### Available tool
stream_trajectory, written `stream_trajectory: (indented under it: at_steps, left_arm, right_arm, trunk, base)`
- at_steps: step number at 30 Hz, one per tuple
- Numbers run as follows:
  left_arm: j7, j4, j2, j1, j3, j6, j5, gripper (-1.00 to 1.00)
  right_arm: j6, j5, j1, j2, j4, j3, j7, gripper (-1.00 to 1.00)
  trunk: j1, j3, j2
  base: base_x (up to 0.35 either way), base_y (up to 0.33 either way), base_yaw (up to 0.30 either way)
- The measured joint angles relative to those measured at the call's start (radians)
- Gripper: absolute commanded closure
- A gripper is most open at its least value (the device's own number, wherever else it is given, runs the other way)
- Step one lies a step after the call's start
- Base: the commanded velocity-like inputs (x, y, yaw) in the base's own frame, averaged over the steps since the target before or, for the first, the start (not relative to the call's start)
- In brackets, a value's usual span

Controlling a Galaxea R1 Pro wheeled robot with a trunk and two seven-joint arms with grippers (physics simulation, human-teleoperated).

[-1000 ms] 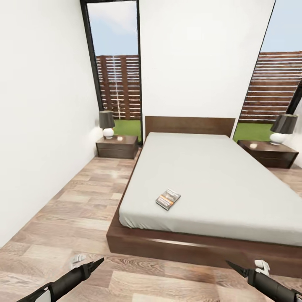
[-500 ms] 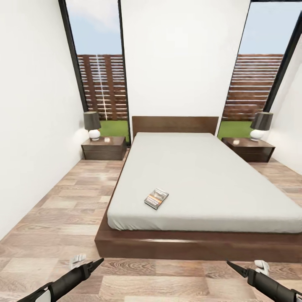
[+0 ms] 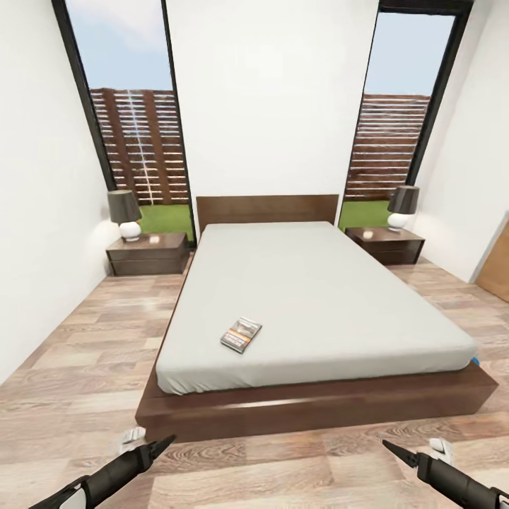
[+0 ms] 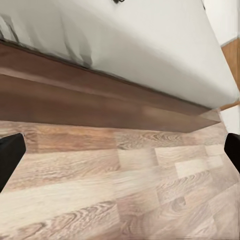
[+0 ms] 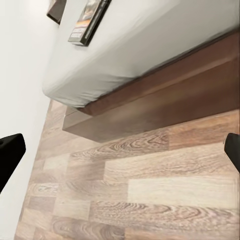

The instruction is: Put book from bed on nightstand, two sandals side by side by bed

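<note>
The bed [image 3: 311, 297] stands on the light wood-plank floor [image 3: 71, 360], its pale grey mattress on a low dark brown frame with the headboard against the far wall. The book [image 3: 240, 334] lies flat on the mattress near the foot end, towards the left side. A nightstand [image 3: 147, 253] stands on the floor at each side of the headboard, each with a lamp [image 3: 125, 214] on top. A bit of blue [image 3: 475, 360] shows at the bed's right foot corner.

Bright, even daylight from two tall windows [image 3: 134, 134], faint soft shadow under bed [image 3: 311, 297], slight render softness, wide-angle stretch at head-view edges, wrist views softly blurred
</note>
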Motion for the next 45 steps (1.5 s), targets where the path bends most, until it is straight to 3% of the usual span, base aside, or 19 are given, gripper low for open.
stream_trajectory:
  at_steps: [12, 45]
  left_arm:
    - [0.0, 0.0, 0.0, 0.0, 0.0, 0.0, 0.0, -1.0]
    - [0.0, 0.0, -0.001, 0.001, -0.001, 0.0, 0.0, -1.0]
  right_arm:
    - [0.0, 0.0, 0.0, 0.0, 0.0, -0.001, 0.001, -1.0]
    - [0.0, 0.0, 0.0, 0.001, -0.001, 0.0, 0.001, -1.0]
  trunk:
    - [0.0, 0.0, 0.0]
    - [0.0, -0.004, 0.0]
  base:
    - [0.0, 0.0, -0.185]
    - [0.0, 0.0, 0.029]
